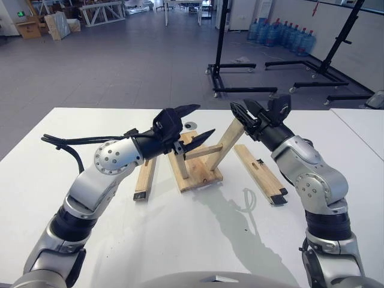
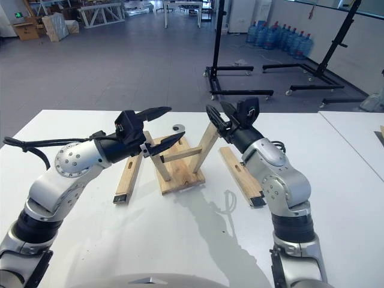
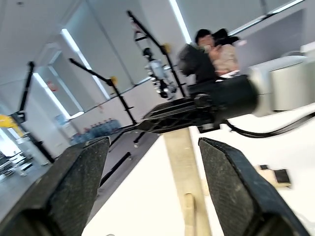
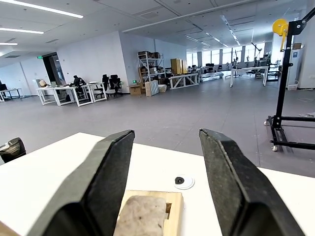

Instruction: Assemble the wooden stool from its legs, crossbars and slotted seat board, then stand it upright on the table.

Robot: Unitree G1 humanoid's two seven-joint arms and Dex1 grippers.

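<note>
The seat board (image 1: 204,177) lies flat on the table (image 1: 72,138). A long leg (image 1: 180,161) stands in it, and a crossbar (image 1: 202,152) joins that leg to a long leg (image 1: 223,146) leaning to the right. My left gripper (image 1: 204,119) hovers open just above the crossbar, touching nothing. My right gripper (image 1: 240,104) is open at the top of the leaning leg (image 4: 142,216), whose end sits loosely between the fingers, close to one. In the left wrist view, the left gripper (image 3: 153,142) faces the leaning leg (image 3: 184,172) and the right gripper.
A loose wooden piece (image 1: 145,179) lies left of the seat board. A slotted piece with a black end (image 1: 261,174) lies to its right. A small white disc (image 1: 190,125) rests behind the assembly. Black floor stands (image 1: 252,66) are beyond the table.
</note>
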